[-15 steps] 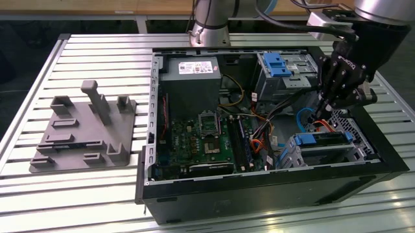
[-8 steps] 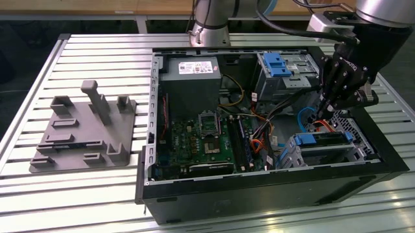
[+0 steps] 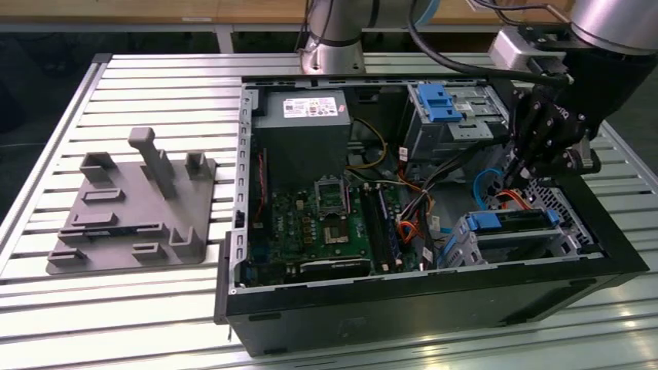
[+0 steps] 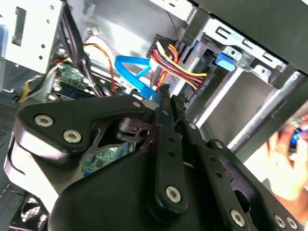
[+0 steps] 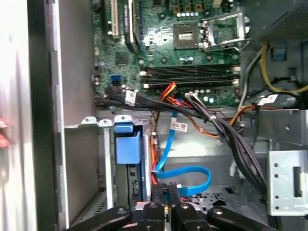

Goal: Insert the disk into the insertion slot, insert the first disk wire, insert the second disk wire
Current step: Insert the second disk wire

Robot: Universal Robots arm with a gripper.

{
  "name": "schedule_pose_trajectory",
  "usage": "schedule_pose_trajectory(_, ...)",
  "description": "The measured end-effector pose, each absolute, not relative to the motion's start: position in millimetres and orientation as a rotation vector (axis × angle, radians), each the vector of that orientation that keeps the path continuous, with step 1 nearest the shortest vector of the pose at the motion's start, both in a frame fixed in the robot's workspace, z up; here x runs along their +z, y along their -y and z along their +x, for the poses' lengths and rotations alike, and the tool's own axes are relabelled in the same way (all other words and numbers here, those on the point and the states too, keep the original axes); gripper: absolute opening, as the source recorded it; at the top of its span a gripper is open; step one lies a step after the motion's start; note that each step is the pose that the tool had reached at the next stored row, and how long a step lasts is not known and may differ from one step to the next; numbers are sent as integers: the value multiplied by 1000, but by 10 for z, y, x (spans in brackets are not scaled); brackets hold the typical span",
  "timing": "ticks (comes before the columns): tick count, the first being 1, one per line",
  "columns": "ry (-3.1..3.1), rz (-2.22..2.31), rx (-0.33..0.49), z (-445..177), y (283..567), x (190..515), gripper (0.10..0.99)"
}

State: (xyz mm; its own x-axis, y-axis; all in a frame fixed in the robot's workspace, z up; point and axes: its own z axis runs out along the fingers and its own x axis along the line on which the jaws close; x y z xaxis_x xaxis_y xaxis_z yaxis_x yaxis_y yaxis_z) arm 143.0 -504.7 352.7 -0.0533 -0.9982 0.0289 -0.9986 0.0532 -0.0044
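We are reaching down into the open computer case [image 3: 411, 308] with the gripper [image 3: 517, 176], working at about three o'clock in the exterior view, just behind the disk [image 3: 511, 221]. The disk is already sitting in the insertion slot [image 3: 560, 231], its blue carrier edge facing the motherboard [image 3: 323, 223], so its rear connectors are lying open toward us.

In both wrist views our jaws are pressed together, pinching what looks like the plug end of the blue flat cable [image 5: 185, 175]; the cable's loop is curling away from the fingertips [image 4: 163, 91]. We are judging that we are holding it narrow and upright so the plug can meet the disk's port. The red-and-yellow wire bundle [image 4: 175, 67] is hanging near, unheld.
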Motion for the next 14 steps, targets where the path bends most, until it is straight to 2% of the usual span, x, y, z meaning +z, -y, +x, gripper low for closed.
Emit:
schedule_pose_trajectory(9,2281,2162,4,1432,5280,3497,157)
schedule_pose_trajectory(14,2285,2166,-4,1438,5317,3486,157)
